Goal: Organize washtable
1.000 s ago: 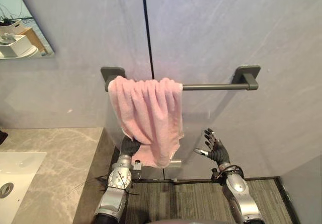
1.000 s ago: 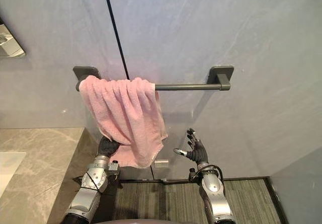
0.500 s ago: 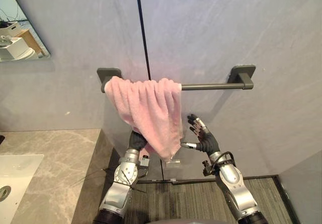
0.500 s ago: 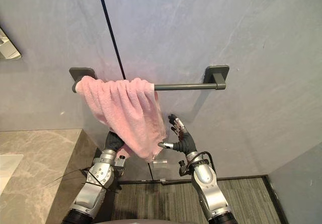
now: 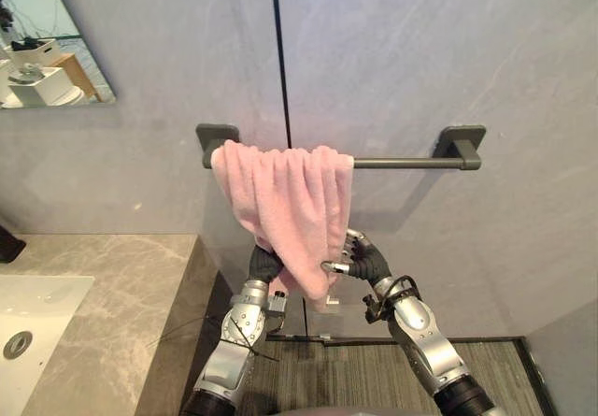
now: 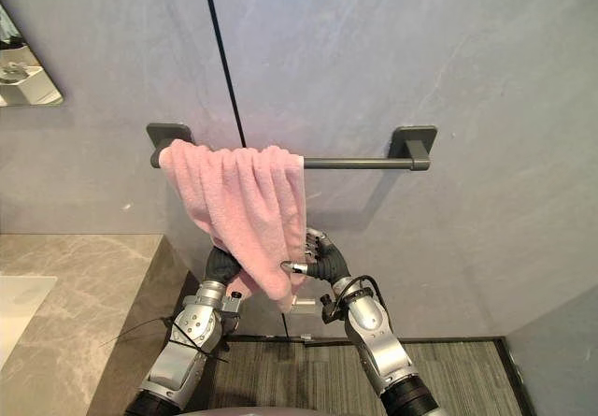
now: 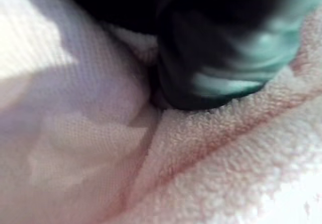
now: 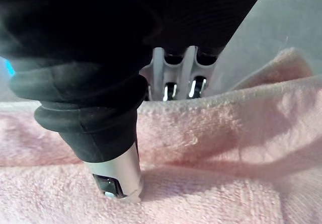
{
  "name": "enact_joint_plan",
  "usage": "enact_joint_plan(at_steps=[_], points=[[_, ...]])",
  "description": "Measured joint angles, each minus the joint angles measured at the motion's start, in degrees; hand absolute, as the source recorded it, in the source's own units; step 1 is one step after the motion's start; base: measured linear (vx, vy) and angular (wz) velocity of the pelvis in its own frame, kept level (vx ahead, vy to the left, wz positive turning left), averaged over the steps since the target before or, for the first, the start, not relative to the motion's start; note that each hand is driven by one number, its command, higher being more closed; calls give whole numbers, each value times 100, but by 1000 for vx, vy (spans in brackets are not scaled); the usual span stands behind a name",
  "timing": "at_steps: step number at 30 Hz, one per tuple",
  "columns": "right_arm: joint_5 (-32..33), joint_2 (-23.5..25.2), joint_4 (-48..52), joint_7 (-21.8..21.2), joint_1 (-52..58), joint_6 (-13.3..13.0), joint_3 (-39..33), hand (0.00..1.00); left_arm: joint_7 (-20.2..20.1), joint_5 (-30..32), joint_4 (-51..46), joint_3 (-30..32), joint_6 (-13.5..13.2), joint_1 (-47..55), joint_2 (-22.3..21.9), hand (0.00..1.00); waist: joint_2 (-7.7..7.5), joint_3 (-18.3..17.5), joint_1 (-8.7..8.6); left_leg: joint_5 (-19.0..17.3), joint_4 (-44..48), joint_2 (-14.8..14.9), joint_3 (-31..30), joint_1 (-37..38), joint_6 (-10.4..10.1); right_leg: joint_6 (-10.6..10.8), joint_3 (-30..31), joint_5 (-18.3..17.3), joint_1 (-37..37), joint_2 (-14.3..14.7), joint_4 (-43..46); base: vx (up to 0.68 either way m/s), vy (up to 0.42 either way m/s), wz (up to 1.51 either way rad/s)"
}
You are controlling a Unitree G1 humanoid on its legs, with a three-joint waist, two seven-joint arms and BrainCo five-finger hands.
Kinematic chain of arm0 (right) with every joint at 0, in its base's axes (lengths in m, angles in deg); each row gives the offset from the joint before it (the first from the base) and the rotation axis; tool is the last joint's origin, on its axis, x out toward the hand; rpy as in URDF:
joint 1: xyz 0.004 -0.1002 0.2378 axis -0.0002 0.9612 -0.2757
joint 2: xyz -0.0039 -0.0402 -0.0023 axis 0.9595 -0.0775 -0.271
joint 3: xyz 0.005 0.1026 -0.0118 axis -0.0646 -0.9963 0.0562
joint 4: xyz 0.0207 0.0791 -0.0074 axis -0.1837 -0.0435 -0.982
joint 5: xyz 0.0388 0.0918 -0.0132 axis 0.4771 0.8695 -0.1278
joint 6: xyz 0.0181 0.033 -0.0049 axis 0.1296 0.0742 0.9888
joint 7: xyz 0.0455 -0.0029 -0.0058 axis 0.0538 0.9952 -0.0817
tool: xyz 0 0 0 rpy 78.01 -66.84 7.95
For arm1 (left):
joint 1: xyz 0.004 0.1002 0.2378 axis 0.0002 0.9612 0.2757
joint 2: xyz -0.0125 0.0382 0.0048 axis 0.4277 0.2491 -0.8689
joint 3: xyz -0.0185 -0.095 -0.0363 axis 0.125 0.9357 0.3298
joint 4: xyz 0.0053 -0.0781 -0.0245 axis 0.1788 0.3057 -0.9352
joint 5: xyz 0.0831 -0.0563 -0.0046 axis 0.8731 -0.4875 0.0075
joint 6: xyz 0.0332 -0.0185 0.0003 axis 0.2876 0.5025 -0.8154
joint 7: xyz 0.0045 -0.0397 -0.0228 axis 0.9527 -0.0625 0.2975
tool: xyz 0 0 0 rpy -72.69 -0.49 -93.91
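The pink towel (image 5: 285, 201) hangs in bunched folds over the left end of a dark bar (image 5: 402, 163), just left of centre in the head views. Its lowest corner droops to lower centre, between my two hands.

My right hand (image 5: 364, 265) comes up from the lower right and is closing around the towel's lower right edge. In my right wrist view my thumb (image 8: 115, 168) presses flat on the front of the cloth. My fingers (image 8: 173, 85) reach behind the top of the fold, so the towel is between them but not yet clamped.

My left hand (image 5: 264, 265) rises from the lower left and meets the towel's lower left edge. Its fingers go in behind the cloth, so I cannot tell whether they are curled or straight. My left wrist view shows towel close up with a dark, blurred shape pressed into it, and I cannot read more from it.

The bar runs level across the middle of the frame between two dark brackets, one (image 5: 218, 136) hard by the towel and one (image 5: 464, 140) at the right. The right stretch of the bar is bare. It is fixed to a grey wall (image 5: 420, 61) with a thin dark seam (image 5: 278, 51) running down behind the towel.

A mirror (image 5: 47, 51) sits in the upper left. A grey marble counter (image 5: 112, 285) fills the lower left, with a white sink (image 5: 28, 322) at its left edge. Striped grey carpet (image 5: 355, 369) lies along the bottom.
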Motion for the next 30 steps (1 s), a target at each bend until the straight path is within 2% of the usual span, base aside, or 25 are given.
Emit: enact_joint_plan(at_steps=[7,13,17,30], points=[[56,78,-216,-84,-132,-1,68,100,-109,-61,39,4,1,238,-28,100,-57,-1,142,3,-5,20,-127,-29,-6,-25,-124,-106,-9,14,100,-5,-24,9],[45,203,-377,-27,-170,-10,-17,100,-114,-61,60,52,0,404,-31,100,-130,4,139,4,-6,19,-156,-42,-8,-29,-141,-141,-19,12,135,-3,-4,2],[40,331,-374,84,-90,-12,-313,100,-112,-59,68,93,0,412,-36,100,-209,13,150,4,-13,20,-167,-42,-8,-24,-144,-177,-23,9,176,-19,-5,1],[-18,568,127,408,423,-29,-1340,100,-108,-47,57,329,3,405,-211,100,-215,15,120,-6,-21,27,-101,-47,-15,-16,-89,-225,-132,8,262,-5,-2,-1]])
